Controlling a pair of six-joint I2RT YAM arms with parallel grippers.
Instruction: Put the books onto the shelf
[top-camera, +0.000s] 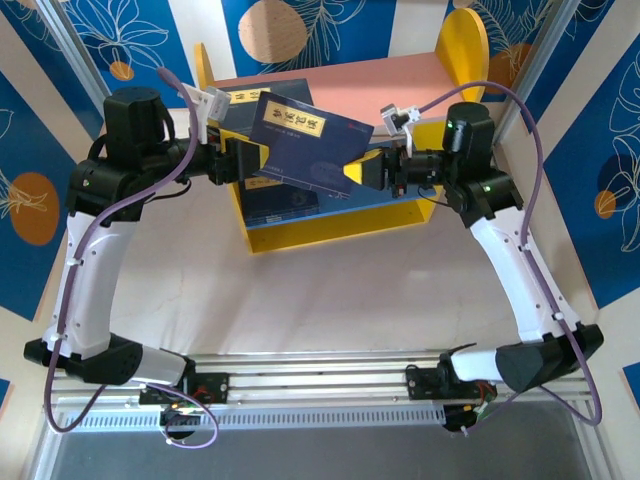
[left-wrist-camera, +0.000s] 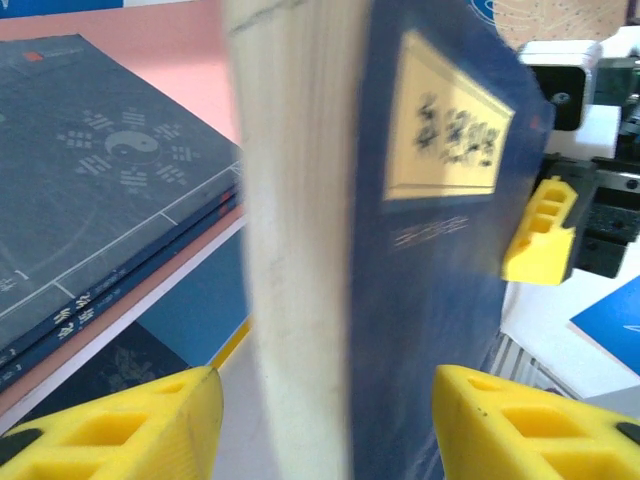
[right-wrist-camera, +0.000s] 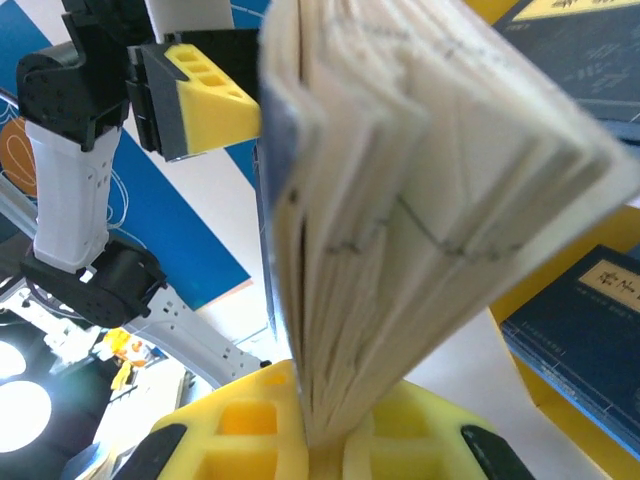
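Observation:
A navy book (top-camera: 310, 140) with a tan title label hangs tilted in the air in front of the shelf (top-camera: 463, 45). My right gripper (top-camera: 362, 168) is shut on its right edge, and the pages (right-wrist-camera: 420, 200) fan out from between the yellow fingers (right-wrist-camera: 250, 430). My left gripper (top-camera: 255, 160) straddles the book's left end, open, with a gap on each side between its fingers (left-wrist-camera: 150, 420) and the book (left-wrist-camera: 430, 250). Two more books (left-wrist-camera: 100, 180) lie stacked on the pink board (top-camera: 380, 85). Another book (top-camera: 285, 200) lies on the lower level.
The shelf lies with its yellow panels (top-camera: 330, 228) framing the lower books. Patterned blue and white walls (top-camera: 610, 150) close in both sides and the back. The white tabletop (top-camera: 320, 300) stretches in front of the shelf, down to the arms' base rail (top-camera: 320, 380).

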